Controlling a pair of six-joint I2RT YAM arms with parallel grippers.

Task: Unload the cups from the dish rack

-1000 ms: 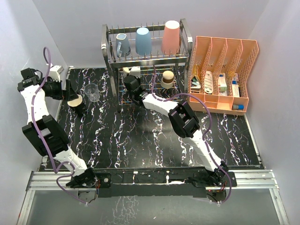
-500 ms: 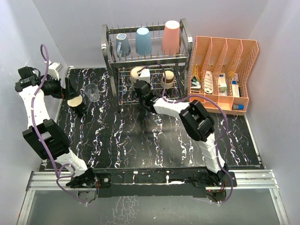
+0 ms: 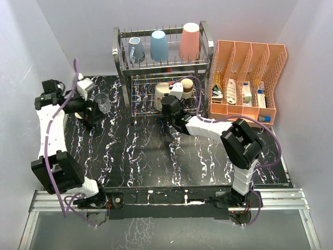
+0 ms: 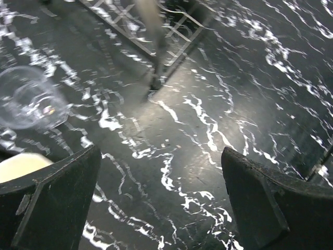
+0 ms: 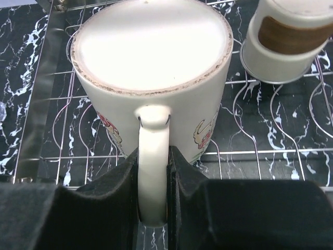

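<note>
1. The cream handled mug (image 5: 151,49) lies on the lower tier of the dish rack (image 3: 166,66). Its base faces the wrist camera and its handle points back at the arm.
2. The right gripper (image 5: 153,156) is clamped on that handle, one finger on each side. Over the last second this arm moved the mug right and forward from the tier's left end. Overhead, the mug now sits nearer the rack's front edge than half a second ago.
3. Judgement: the grasp is made and withdrawal has begun. Whether the mug is clear of the wires cannot be told.
4. A brown-banded cup (image 5: 289,39) stands just beside it on the same tier. On the upper tier are the grey-blue mug (image 3: 136,50), light-blue tumbler (image 3: 159,46) and salmon tumbler (image 3: 190,40).
5. The left gripper (image 4: 160,153) hangs over the black marbled table (image 3: 156,151), jaws spread, nothing between them. A second ago it enclosed the plain cream cup (image 4: 18,164). That cup now stands on the table outside the left finger, near the clear glass (image 4: 28,99).
6. Judgement: one delivery is finished, with five cups still racked.
</note>
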